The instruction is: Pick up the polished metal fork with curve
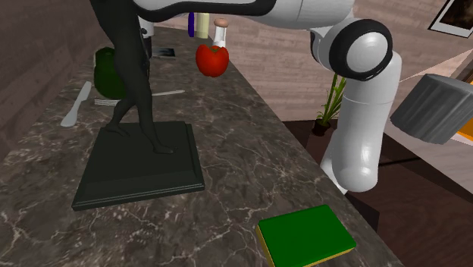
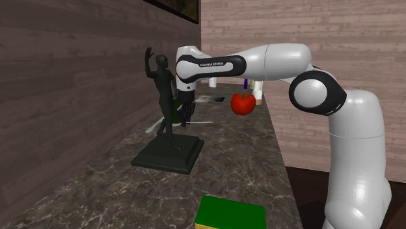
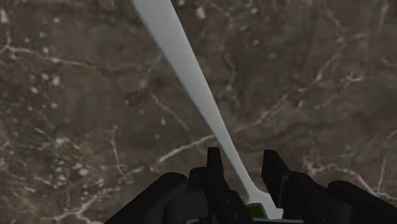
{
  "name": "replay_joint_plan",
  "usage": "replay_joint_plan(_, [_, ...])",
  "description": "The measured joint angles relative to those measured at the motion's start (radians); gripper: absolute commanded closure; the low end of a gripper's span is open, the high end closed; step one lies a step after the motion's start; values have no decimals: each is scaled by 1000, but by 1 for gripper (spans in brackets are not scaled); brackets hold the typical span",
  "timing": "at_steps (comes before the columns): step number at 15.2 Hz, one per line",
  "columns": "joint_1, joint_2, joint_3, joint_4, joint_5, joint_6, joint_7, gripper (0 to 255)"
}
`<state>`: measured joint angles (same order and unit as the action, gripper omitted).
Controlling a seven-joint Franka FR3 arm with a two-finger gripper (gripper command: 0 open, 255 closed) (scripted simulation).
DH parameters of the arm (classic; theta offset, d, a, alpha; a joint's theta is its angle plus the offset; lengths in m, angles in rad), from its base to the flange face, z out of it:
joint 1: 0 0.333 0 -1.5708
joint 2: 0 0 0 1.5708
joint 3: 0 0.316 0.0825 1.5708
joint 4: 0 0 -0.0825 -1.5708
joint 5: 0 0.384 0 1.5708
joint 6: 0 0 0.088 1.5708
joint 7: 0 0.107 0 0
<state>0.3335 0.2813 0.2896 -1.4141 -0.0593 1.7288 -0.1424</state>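
Progress: the reach looks finished, the grasp not made. In the wrist view the gripper point(image 3: 243, 156) is down at the countertop point(image 3: 76, 114) with its two black fingers apart, one on each side of the fork point(image 3: 179, 67). They straddle the narrow neck. A gap shows on at least one side, so the fork is bracketed, not held. It lies flat on the stone. By my reading, what is left is to close on the neck and lift.

- Fork: drawn pale grey-white and matte, with no real shine. The handle is long and tapered, broad at the far end and thinning in a gentle curve to the neck between the fingers. A thin, flat thing lying on stone may give the fingers little to bite on.
- Countertop: dark brown marble with pale veins and flecks, smooth.
- Statue point(image 1: 140, 163): just beside the gripper. A dark standing figure on a stepped square plinth, with a dull bronze-like look. It stands close to the arm's working space.
- Knife point(image 1: 76, 106): beyond the statue, pale, with a rounded blade, lying flat.
- Dark green rounded object point(image 1: 106, 68): behind the knife; I cannot tell what it is.
- Red tomato-like object point(image 1: 212, 61): towards the far end, glossy, with a green top.
- Green book point(image 1: 305, 234): well apart, by the stand, with a yellowish edge.
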Motion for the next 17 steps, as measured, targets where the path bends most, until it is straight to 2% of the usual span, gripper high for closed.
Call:
replay_joint_plan(8, [-1, -5, 1, -6, 3, 3, -3, 255])
replay_joint_plan(17, [11, 28, 3, 141, -5, -118, 1, 255])
